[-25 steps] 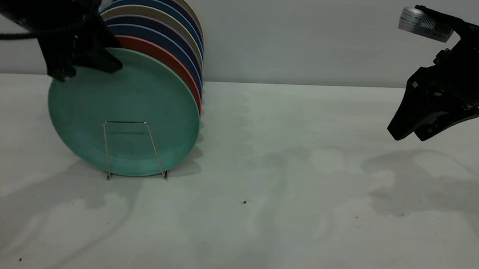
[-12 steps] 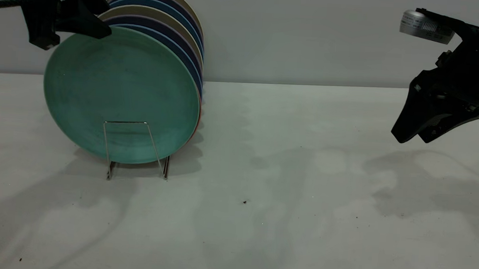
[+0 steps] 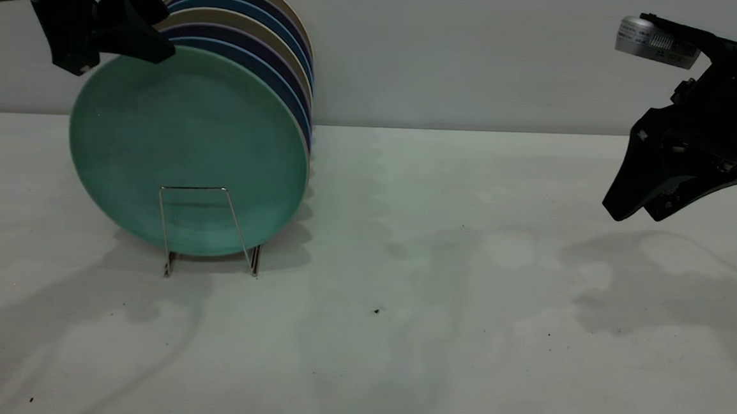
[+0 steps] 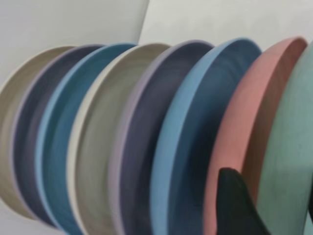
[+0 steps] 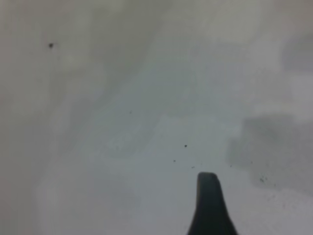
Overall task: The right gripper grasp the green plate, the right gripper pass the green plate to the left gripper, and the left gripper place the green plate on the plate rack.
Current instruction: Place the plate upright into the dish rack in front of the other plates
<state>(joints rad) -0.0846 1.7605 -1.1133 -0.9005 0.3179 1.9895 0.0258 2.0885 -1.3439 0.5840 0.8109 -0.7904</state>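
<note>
L gripper (image 3: 119,48): mine, clamped on top rim of the green plate (image 3: 186,151); one jaw in front of the rim, the other behind it. Grip sits at the top edge so the plate hangs upright & can drop straight into a slot.

Green plate: upright, face toward ext cam, at front of the row, behind the front loop of the plate rack (image 3: 208,232). Bottom edge looks a bit above the table (image 3: 465,302), so I judge it not yet seated; can't tell if it touches the wire.

L wrist view: green plate (image 4: 288,161) at one edge, pink plate (image 4: 244,132) just beside it, one finger (image 4: 237,205) in the gap between them. Tight gap, little room for that jaw.

Other plates (image 3: 257,34): blue, purple, beige, stood on edge in the rack behind, leaning same way.

R gripper (image 3: 640,207): mine too, parked high, well apart on the far side of the table, jaws wide open, holding nothing. Wrist view shows only a fingertip (image 5: 209,205) over bare table.

Stage (my guess): handover done, placing underway; remaining: lower, let go.

Risk: rear jaw nudging the pink plate when I let go.
</note>
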